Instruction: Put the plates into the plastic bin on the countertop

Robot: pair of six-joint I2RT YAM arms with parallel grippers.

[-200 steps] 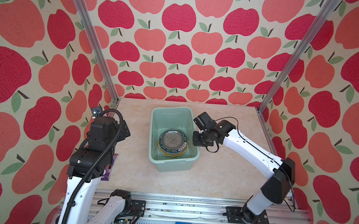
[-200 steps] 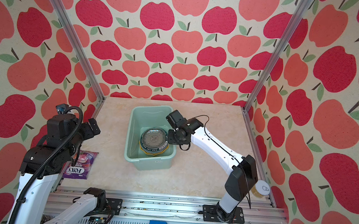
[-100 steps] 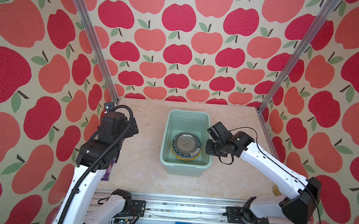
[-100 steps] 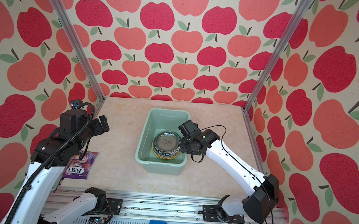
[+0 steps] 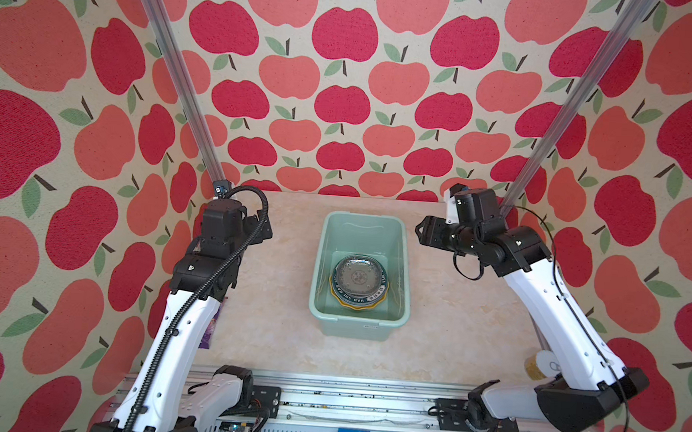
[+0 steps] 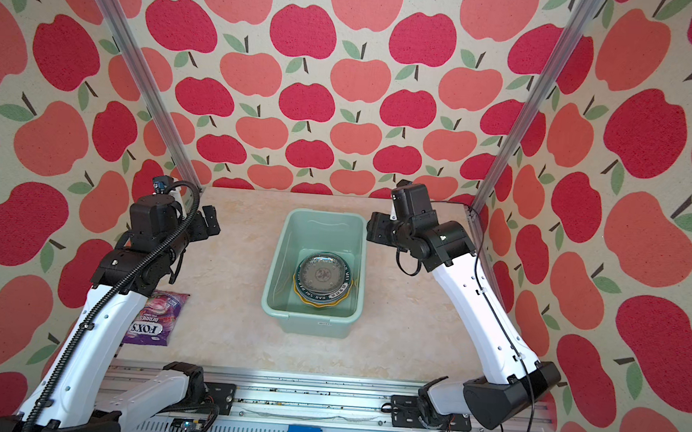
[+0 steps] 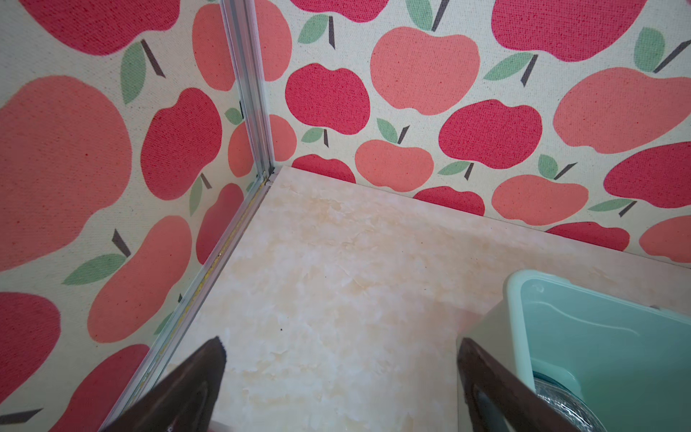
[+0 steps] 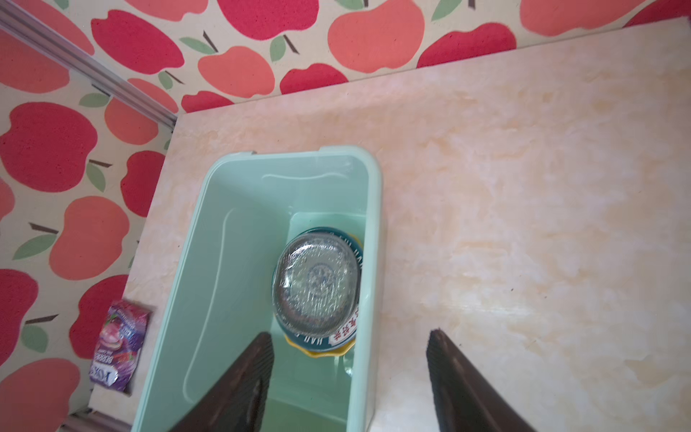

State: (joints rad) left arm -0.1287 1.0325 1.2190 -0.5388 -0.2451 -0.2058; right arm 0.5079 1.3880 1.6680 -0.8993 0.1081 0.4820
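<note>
Inside the mint-green plastic bin (image 5: 364, 217) on the desk (image 5: 452, 337), the plates (image 5: 357, 305) are lying stacked, clear glass plate (image 5: 359, 274) uppermost. Both the left tool (image 7: 340, 381) and right tool (image 8: 349, 334) are hovering with jaws apart, empty. No plate is showing outside, so the work seems finished.

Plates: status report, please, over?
Left gripper open, empty; right gripper open, empty. Plates stacked inside plastic bin, glass one on top. Candy bag off aside, blocking nothing.

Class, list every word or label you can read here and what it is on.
"FOX'S", "BERRIES": purple sweets bag, seen upside down.
"HAB": rim of the lettered plate; other letters blurred.
Label on the plastic bin: too small to read.
</note>
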